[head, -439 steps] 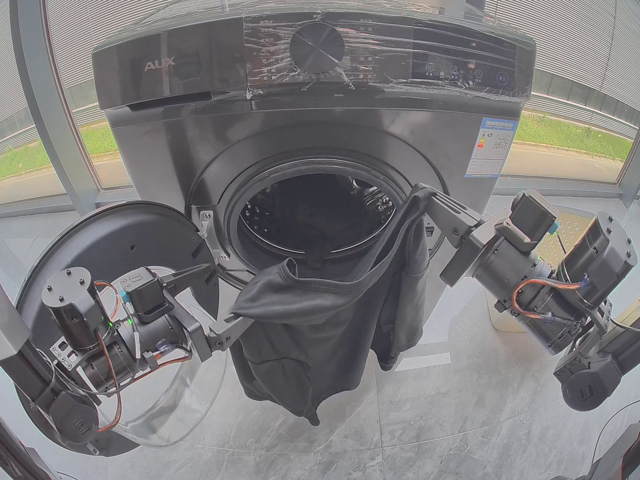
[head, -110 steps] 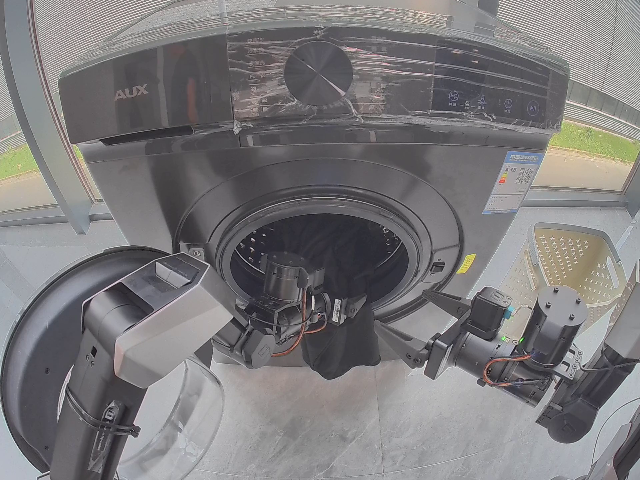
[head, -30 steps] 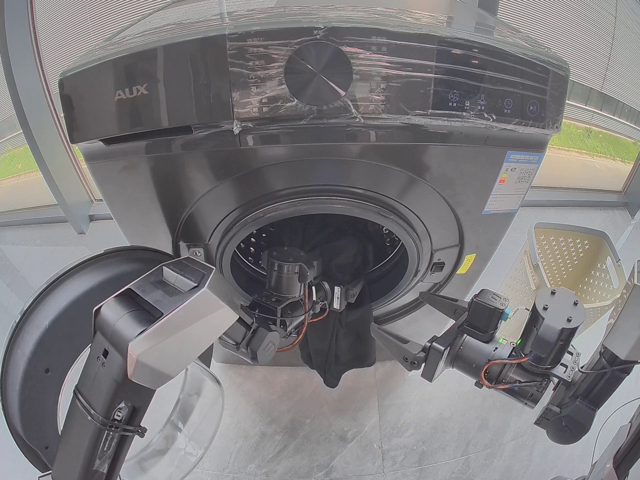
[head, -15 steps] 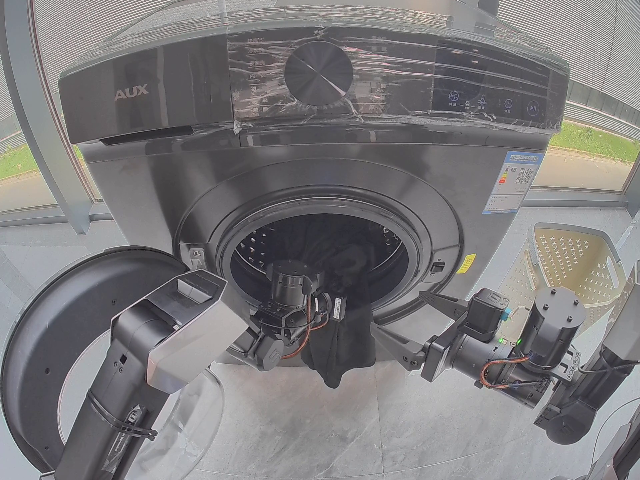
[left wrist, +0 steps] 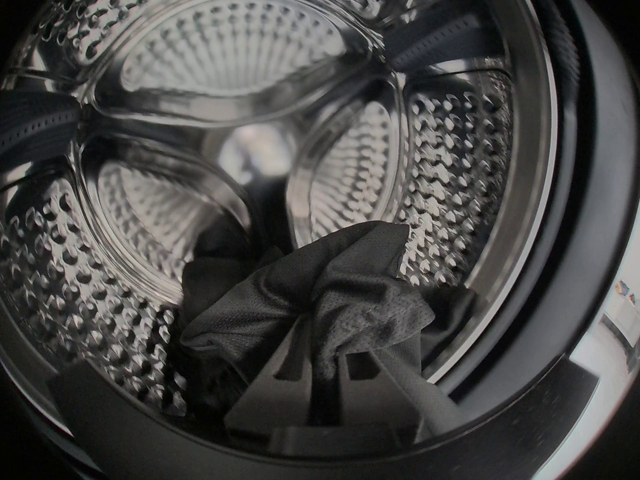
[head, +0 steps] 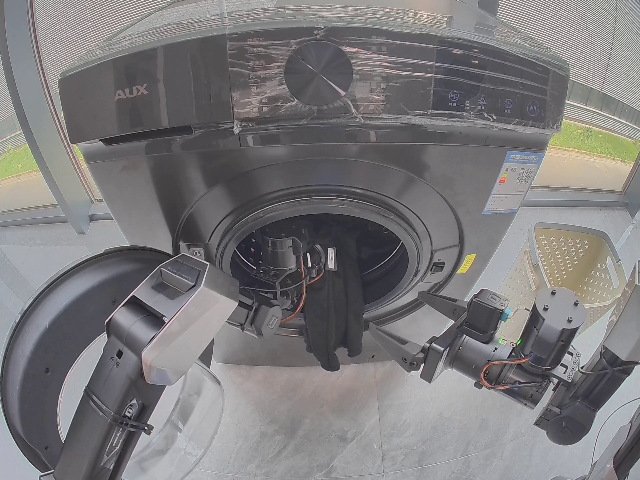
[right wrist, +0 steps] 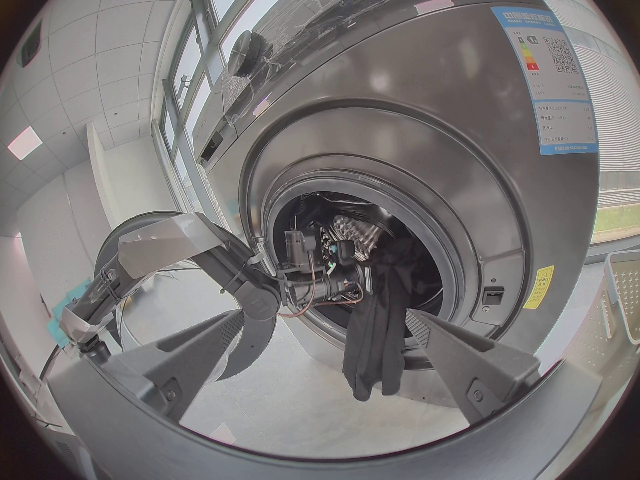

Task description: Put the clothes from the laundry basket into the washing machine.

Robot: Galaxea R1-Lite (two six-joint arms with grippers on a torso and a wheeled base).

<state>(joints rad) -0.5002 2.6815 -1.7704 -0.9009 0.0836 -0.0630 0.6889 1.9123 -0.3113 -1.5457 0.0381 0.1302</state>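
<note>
The grey washing machine [head: 320,168] stands with its round opening uncovered. My left gripper [head: 320,260] is inside the mouth of the drum [left wrist: 200,135], shut on a bunch of the black garment [left wrist: 333,295]. The rest of the black garment [head: 335,315] hangs out over the drum's lower lip and down the front of the machine [right wrist: 373,328]. My right gripper [head: 396,311] stands open just right of the hanging cloth and below the opening, with nothing between its fingers [right wrist: 467,358].
The machine's door [head: 60,341] is swung wide to the left, near my left arm. A beige perforated laundry basket [head: 573,261] stands on the floor at the right, behind my right arm. Grey tiled floor [head: 320,421] lies in front.
My left gripper has gone down and deeper into the drum with the black garment, lifting its hanging end a little. The right arm has moved down and let go of the garment.
</note>
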